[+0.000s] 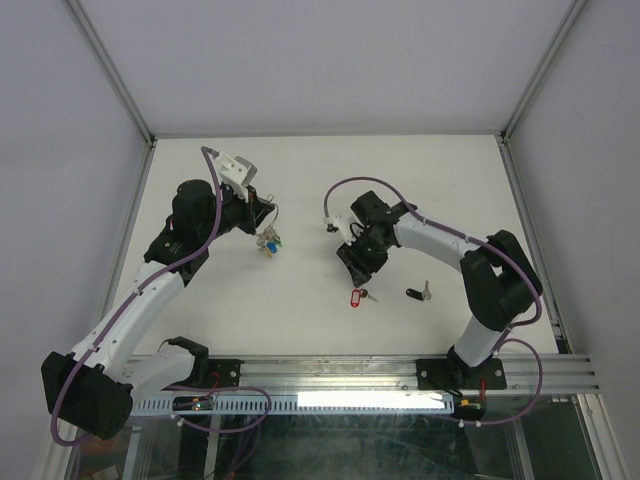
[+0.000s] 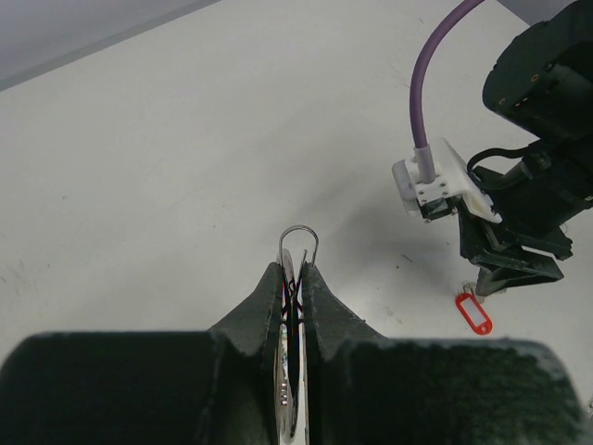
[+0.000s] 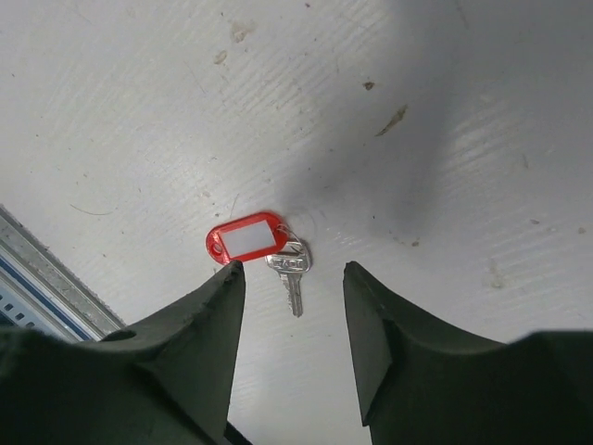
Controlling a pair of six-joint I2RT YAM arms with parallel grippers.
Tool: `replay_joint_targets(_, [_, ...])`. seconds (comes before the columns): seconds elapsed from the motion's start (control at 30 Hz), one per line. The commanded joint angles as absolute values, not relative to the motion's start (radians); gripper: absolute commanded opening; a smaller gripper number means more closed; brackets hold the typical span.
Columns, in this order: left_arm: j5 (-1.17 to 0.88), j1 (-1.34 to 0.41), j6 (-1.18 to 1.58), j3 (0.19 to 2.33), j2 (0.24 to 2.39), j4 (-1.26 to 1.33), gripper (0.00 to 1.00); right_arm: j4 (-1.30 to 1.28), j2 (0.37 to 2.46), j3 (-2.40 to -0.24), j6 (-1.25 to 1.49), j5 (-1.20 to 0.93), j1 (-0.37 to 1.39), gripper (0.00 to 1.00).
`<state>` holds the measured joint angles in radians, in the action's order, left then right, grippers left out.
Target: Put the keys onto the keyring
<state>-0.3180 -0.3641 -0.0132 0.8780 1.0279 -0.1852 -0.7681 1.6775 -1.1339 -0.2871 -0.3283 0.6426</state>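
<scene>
The overhead view takes in both arms. The left hand [image 1: 266,214] is raised over the left half of the white counter [image 1: 310,170], with a bunch of small keys with blue, yellow and green tags [image 1: 268,241] dangling under it. The right hand [image 1: 353,270] tips down toward the near middle. Just to its right lies a small silver key with a black plastic tag [image 1: 418,293], which neither wrist camera catches.

The left wrist view shows what the overhead one cannot. The thin silver wire keyring [image 2: 298,243] is pinched edge-on between the clenched black fingers [image 2: 264,306], its rounded loop poking out past their tips.

The right wrist view gives the closest look at the small silver key with a red oval plastic tag [image 3: 248,240]. It lies flat on the scuffed, faintly ribbed counter, white label insert facing up. The right hand's matte black fingers [image 3: 199,343] stand released and apart, the key's blade lying in the gap between them.
</scene>
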Motion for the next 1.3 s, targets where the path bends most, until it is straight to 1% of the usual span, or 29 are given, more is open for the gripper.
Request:
replay_joint_targets(0.0, [-0.342,-0.349,-0.002,0.891,1.021,-0.103,0.0,-0.755,1.73,-1.15,-0.291,-0.388,0.638,0.5])
replay_joint_targets(0.23, [-0.346,-0.347,-0.002,0.891,1.023,-0.103,0.0,-0.737,1.789,-1.148,-0.296,-0.398,0.637,0.49])
replay_joint_targets(0.33, [-0.347,-0.345,-0.003,0.892,1.023,-0.103,0.0,-0.735,1.8,-1.142,-0.299,-0.41,0.637,0.46])
replay_joint_targets(0.57, [-0.35,-0.344,-0.002,0.892,1.024,-0.104,0.0,-0.749,1.806,-1.141,-0.305,-0.437,0.634,0.27])
replay_joint_targets(0.7, [-0.35,-0.344,-0.003,0.892,1.026,-0.103,0.0,-0.753,1.794,-1.142,-0.306,-0.448,0.634,0.08])
replay_joint_targets(0.8, [-0.351,-0.342,-0.002,0.892,1.027,-0.104,0.0,-0.761,1.764,-1.155,-0.309,-0.441,0.633,0.0])
replay_joint_targets(1.0, [-0.353,-0.34,-0.003,0.894,1.028,-0.104,0.0,-0.752,1.628,-1.179,-0.283,-0.369,0.637,0.0])
replay_joint_targets(1.17, [-0.373,-0.339,-0.009,0.896,1.029,-0.103,0.0,-0.662,1.484,-1.169,-0.221,-0.249,0.682,0.0])
replay_joint_targets(1.27, [-0.402,-0.339,-0.019,0.898,1.029,-0.102,0.0,-0.566,1.388,-1.108,-0.268,-0.23,0.73,0.0])
